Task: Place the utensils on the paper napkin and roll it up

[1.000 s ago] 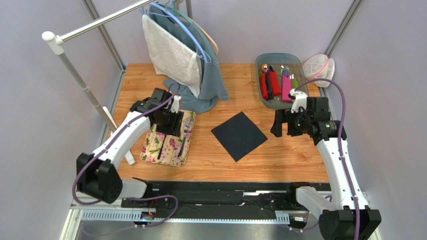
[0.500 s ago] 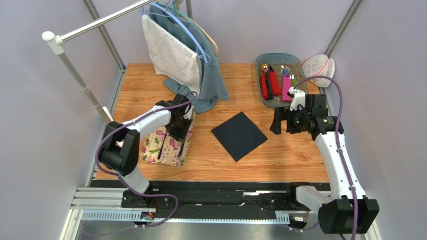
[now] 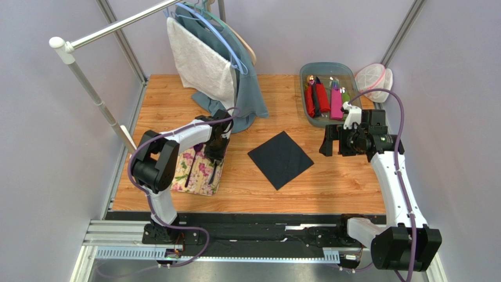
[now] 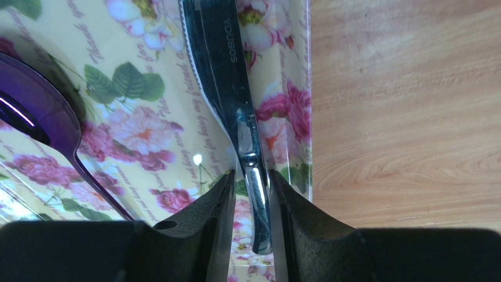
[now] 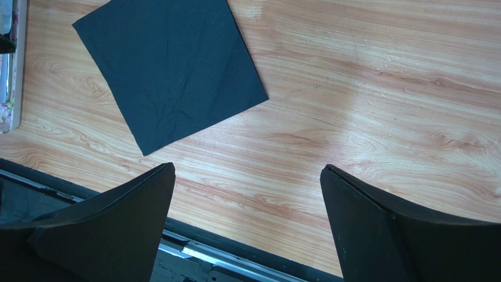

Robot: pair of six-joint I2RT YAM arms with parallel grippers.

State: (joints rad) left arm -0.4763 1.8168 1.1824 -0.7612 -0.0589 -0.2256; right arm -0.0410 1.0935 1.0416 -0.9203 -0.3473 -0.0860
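The left tool (image 4: pixel 251 176) is down on the floral mat (image 4: pixel 147 129), a glossy sheet printed with pink roses and script that lies at the left of the wooden surface (image 4: pixel 406 117). Its matte black fingers (image 4: pixel 211 223) are closing around the slim, polished handle of the dark knife (image 4: pixel 226 70). The knife's blade is flat and serrated along one edge, and it points away from the tool, close to the mat's right border. Just left of it on the mat lies the purple spoon (image 4: pixel 35 100), its bowl smooth and mirror-like.

The paper napkin (image 3: pixel 280 158) lies flat near the middle of the surface, right of the mat and apart from it. It is a thin, very dark square turned like a diamond, with faint creases across it (image 5: pixel 170 70).

The right tool (image 3: pixel 327 143) hangs above bare wood to the right of the napkin, its broad wedge-shaped fingers (image 5: pixel 106 235) spread wide with nothing between them.

At the far right stands a translucent tub (image 3: pixel 301 88) holding a red roll (image 3: pixel 310 100) and a pink roll (image 3: pixel 336 103).
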